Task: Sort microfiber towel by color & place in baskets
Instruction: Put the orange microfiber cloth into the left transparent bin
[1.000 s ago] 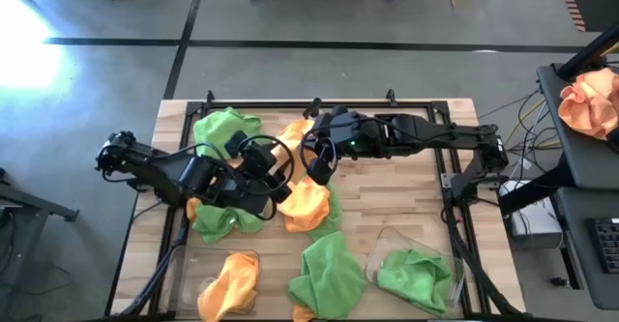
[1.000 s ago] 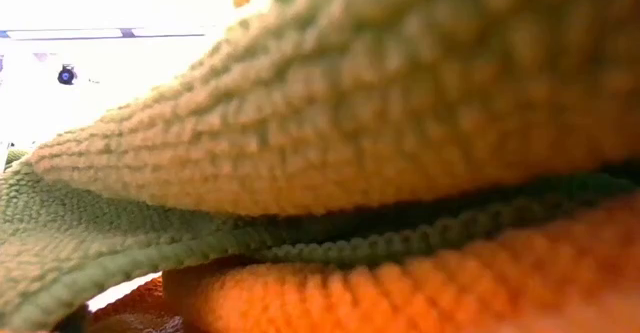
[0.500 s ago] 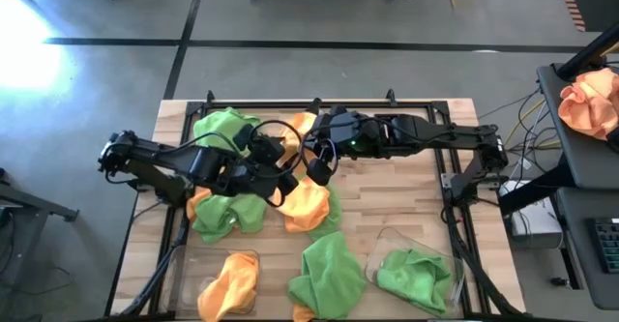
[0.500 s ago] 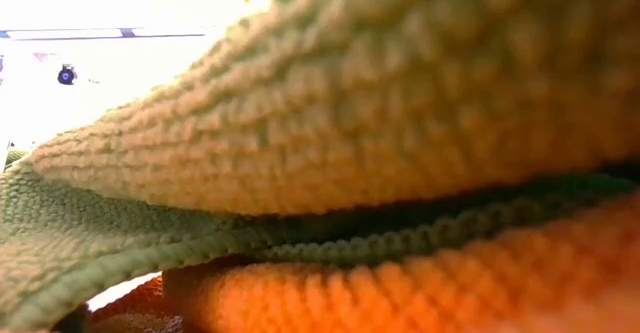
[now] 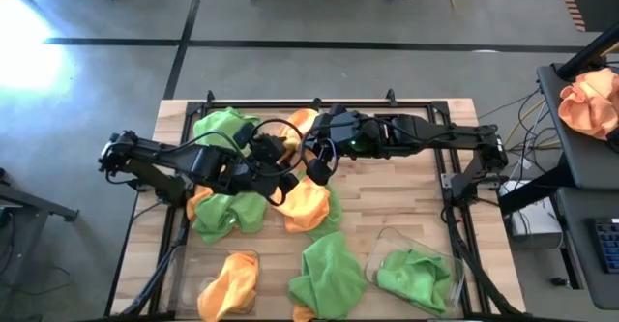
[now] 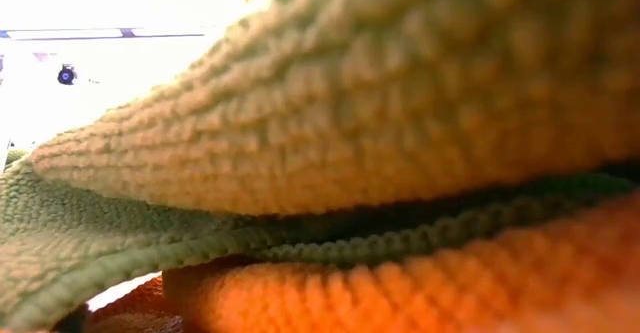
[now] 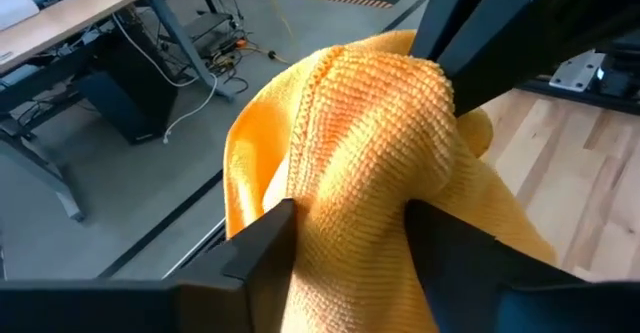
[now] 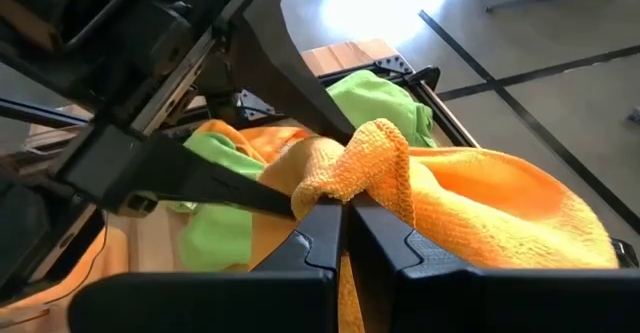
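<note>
An orange microfiber towel (image 5: 309, 204) sits mid-table between both arms. My right gripper (image 5: 317, 170) reaches in from the right and is shut on it. My left gripper (image 5: 280, 167) comes from the left, and the same towel (image 7: 350, 123) fills the gap between its fingers. Green towels lie at the far left (image 5: 227, 129), left of centre (image 5: 232, 216) and near edge (image 5: 334, 274). The left clear basket (image 5: 193, 281) holds an orange towel (image 5: 230, 281). The right basket (image 5: 447, 264) holds a green one (image 5: 411, 272). My left gripper holds a bunched, upright hump of the orange towel (image 7: 345, 233) between its two fingers (image 7: 270, 243); the cloth narrows where they meet it and bulges beyond. Several layers. My right gripper pinches a raised fold of the same towel (image 8: 352, 178) between its shut fingers (image 8: 320, 233). The rest of the cloth spreads out past them.
Another orange towel (image 5: 298, 124) lies at the left, among the green ones. Green and orange cloth (image 6: 350, 123) right against the low camera blocks that view. Bare wood (image 5: 406, 196) lies right of centre. A peach cloth bundle (image 5: 590, 100) sits off the table at right.
My left gripper has moved slightly toward the far edge; since half a second ago it has stayed put. My right arm has kept still.
</note>
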Controlling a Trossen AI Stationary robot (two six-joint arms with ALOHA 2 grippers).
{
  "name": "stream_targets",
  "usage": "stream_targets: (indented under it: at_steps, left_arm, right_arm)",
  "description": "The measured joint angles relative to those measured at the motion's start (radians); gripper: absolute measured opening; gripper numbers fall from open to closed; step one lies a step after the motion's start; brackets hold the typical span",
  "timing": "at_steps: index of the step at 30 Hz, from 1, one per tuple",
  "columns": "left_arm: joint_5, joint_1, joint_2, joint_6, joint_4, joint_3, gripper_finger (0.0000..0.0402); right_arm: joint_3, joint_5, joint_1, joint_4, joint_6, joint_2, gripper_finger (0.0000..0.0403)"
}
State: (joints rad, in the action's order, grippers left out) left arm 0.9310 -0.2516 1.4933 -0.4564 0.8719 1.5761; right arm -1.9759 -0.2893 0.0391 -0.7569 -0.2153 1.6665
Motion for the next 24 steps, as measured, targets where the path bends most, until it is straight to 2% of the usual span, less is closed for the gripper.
stream_targets:
  at_steps: [10,17,24]
  left_arm:
    - [0.0,0.0,0.0,0.003,0.001,0.0,0.0076]
    - [0.0,0.0,0.0,0.004,0.001,0.0,0.0047]
    - [0.0,0.0,0.0,0.004,0.004,0.0,0.0041]
  right_arm:
    - [0.0,0.0,0.0,0.0,0.0,0.0,0.0009]
    - [0.0,0.0,0.0,0.0,0.015,0.0,0.0009]
    - [0.0,-0.001,0.0,0.0,0.042,0.0,0.0018]
